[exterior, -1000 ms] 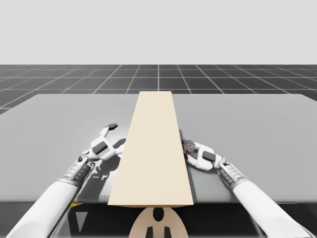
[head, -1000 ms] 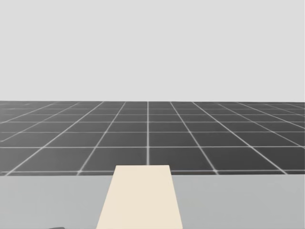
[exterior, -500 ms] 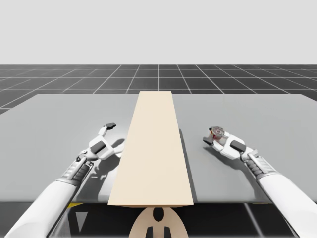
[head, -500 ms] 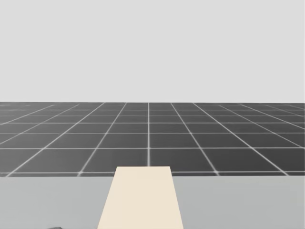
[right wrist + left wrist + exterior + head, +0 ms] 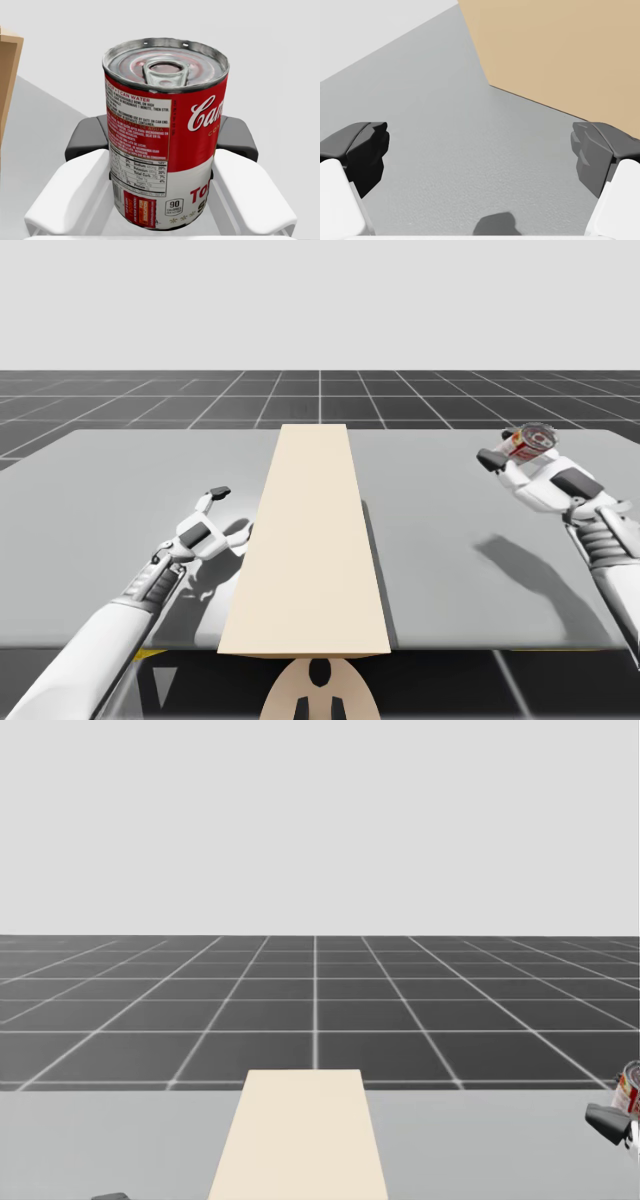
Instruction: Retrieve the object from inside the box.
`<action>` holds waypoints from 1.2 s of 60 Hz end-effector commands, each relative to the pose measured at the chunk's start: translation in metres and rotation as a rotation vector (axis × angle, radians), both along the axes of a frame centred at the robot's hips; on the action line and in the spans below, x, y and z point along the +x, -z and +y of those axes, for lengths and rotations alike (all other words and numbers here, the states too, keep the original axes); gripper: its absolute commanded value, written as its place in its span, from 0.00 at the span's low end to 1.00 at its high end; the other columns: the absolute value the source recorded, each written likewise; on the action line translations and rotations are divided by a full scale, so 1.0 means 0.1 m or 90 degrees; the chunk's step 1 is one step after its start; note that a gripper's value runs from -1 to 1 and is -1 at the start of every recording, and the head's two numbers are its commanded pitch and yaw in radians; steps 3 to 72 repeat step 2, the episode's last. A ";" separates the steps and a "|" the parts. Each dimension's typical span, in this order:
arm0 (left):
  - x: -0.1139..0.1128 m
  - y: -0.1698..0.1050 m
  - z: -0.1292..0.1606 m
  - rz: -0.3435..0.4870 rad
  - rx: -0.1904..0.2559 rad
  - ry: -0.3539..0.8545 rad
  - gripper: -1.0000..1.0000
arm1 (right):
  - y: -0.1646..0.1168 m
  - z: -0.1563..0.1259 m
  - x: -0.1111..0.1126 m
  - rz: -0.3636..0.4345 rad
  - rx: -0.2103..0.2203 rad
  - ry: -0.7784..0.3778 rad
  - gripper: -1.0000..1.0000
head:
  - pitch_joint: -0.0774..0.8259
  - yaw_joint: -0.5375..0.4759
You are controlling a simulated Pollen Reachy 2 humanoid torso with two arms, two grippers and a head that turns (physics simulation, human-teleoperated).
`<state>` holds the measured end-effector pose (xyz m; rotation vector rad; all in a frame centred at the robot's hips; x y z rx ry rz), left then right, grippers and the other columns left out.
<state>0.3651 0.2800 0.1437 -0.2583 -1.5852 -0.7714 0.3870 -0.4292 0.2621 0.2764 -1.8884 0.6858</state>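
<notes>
The robot's right arm (image 5: 596, 530) reaches out over the far right part of the grey desk (image 5: 120, 490). The right jaws are closed on a red-and-white can (image 5: 528, 443), which is the thing the task is after. The can is outside the beige box (image 5: 305, 540) and well apart from it, held up in the air. Its shadow (image 5: 520, 562) falls on the desk below the arm.

In the right wrist view the can (image 5: 165, 135) stands upright between the two white fingers (image 5: 70, 195). They press on it from both sides, and its silver pull-tab lid faces up. From the head view the can (image 5: 629, 1088) peeks in at the right edge, with a dark fingertip (image 5: 605, 1120) just below it.

The beige box fills the middle of the desk, running from the near edge towards the far one.

The left arm (image 5: 120, 625) comes in on the other side of the box. The left jaws sit low over the desk, just beside the box's left side. In the left wrist view the dark fingertips (image 5: 362, 150) stand wide apart with nothing between them but bare grey desk (image 5: 470, 150). The tan wall of the box (image 5: 560, 50) rises ahead, off to one side.
</notes>
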 end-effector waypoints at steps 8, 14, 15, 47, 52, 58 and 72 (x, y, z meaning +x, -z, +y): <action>0.00 0.01 0.01 0.001 -0.002 -0.002 0.00 | -0.89 -0.14 -0.04 -0.156 0.000 0.061 1.00 | 0.12 0.52; 0.00 0.01 0.01 0.001 -0.002 -0.002 0.00 | -0.89 -0.14 -0.04 -0.156 0.000 0.061 1.00 | 0.12 0.52; 0.00 0.01 0.01 0.001 -0.002 -0.002 0.00 | -0.89 -0.14 -0.04 -0.156 0.000 0.061 1.00 | 0.12 0.52; 0.00 0.01 0.01 0.001 -0.002 -0.002 0.00 | -0.89 -0.14 -0.04 -0.156 0.000 0.061 1.00 | 0.12 0.52; 0.00 0.01 0.01 0.001 -0.002 -0.002 0.00 | -0.89 -0.14 -0.04 -0.156 0.000 0.061 1.00 | 0.12 0.52; 0.00 0.01 0.01 0.001 -0.002 -0.002 0.00 | -0.89 -0.14 -0.04 -0.156 0.000 0.061 1.00 | 0.12 0.52; 0.00 0.01 0.01 0.001 -0.002 -0.002 0.00 | -0.89 -0.14 -0.04 -0.156 0.000 0.061 1.00 | 0.12 0.52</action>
